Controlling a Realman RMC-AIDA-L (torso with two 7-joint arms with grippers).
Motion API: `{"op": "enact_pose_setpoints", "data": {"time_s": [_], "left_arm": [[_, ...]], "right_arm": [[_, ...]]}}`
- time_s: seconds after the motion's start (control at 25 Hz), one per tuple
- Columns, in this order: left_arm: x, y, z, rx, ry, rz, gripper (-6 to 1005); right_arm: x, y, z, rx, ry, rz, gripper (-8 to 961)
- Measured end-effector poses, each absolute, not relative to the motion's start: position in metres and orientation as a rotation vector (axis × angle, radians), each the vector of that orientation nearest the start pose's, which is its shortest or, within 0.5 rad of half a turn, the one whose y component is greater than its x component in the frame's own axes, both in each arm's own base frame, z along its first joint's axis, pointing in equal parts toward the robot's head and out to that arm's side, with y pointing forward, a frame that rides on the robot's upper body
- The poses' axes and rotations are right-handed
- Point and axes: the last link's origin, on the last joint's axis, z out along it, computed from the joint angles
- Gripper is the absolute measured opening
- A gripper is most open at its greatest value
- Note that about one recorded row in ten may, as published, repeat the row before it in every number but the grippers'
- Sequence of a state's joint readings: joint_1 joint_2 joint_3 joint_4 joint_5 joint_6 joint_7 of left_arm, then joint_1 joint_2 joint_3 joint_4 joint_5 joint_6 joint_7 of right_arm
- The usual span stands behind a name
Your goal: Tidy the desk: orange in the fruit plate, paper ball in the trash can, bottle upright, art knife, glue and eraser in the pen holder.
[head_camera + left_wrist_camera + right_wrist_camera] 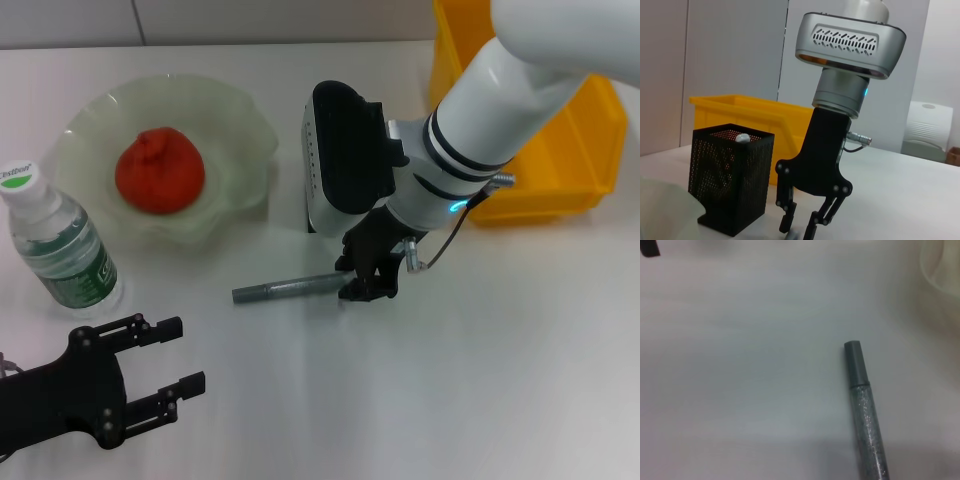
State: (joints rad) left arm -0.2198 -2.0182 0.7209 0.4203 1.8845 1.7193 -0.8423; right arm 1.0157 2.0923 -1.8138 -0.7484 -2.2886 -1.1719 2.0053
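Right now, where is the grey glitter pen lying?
In the head view, the grey glitter pen lies flat mid-table, just below the fruit plate, its right end between the right gripper's jaws.

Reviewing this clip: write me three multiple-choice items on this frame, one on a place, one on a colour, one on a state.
1. Where is the orange?
A. in the fruit plate
B. in the trash can
C. on the bare desk

2. What colour is the pen holder?
A. yellow
B. black
C. white

3. How is the bottle standing?
A. lying flat
B. upright
C. held in the left gripper

Answers: 1 A, the fruit sits inside the ruffled bowl; 2 B, black mesh box in the left wrist view; 3 B, cap up on the desk, apart from the gripper.
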Motion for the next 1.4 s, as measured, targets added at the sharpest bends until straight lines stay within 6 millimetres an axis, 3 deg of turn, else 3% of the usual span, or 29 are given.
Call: {"op": "enact_pose_setpoints", "data": {"time_s": [0.52, 0.64, 0.92, 1.2, 1.4], "left_arm": [[-0.337, 0.206, -0.009, -2.663, -0.45, -0.834, 642], [-0.337, 0.206, -0.008, -2.662, -0.45, -0.834, 642], [-0.34, 0.204, -0.006, -2.656, -0.457, -0.827, 642], [-0.346, 0.201, -0.002, -2.627, -0.476, -0.809, 643], [-0.346, 0.202, 0.001, -2.608, -0.479, -0.816, 643]], "right_arm": [[0.123, 0.369, -0.123, -3.019, -0.161, -0.706, 278], [0.12, 0.366, -0.122, -3.041, -0.156, -0.681, 151], [0.113, 0.353, -0.115, -3.112, -0.145, -0.617, 152], [0.126, 0.352, -0.094, -3.139, -0.044, -0.451, 150], [0.146, 0.343, -0.082, -3.173, 0.022, -0.203, 148]]}}
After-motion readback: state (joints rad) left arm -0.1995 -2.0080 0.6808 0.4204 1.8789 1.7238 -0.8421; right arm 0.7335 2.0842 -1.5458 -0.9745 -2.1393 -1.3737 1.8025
